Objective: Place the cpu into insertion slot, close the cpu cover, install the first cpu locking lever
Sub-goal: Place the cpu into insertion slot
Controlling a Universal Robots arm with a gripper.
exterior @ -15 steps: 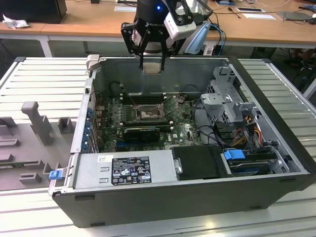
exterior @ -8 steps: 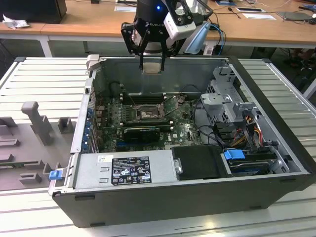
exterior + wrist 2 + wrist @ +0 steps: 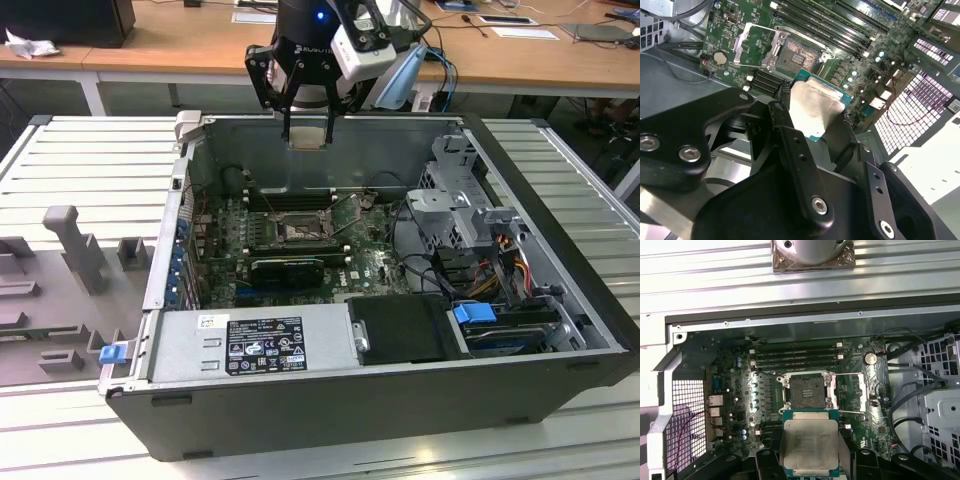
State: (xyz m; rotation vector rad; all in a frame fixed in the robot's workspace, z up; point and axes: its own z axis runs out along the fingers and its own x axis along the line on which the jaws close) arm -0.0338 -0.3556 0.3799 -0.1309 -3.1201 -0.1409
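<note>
Gripper (image 3: 307, 135) hangs over the far wall of the open case (image 3: 330, 415) in the exterior view. Fingers (image 3: 790, 142) are wide apart, clamped on the cpu (image 3: 810, 445), whose pale face lies roughly parallel to the green board (image 3: 370, 265). The insertion slot (image 3: 807, 390) sits empty below and well apart, just ahead of the chip's leading edge in the first wrist view. The cpu cover (image 3: 852, 390) lies swung open beside it.

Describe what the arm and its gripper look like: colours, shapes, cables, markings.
The gripper is matt black, built of flat linkage bars joined by silver screw heads, with two slim black fingers. On the black wrist above it a blue light glows beside a pale grey box. A light blue sleeve, probably cabling, runs alongside.
</note>
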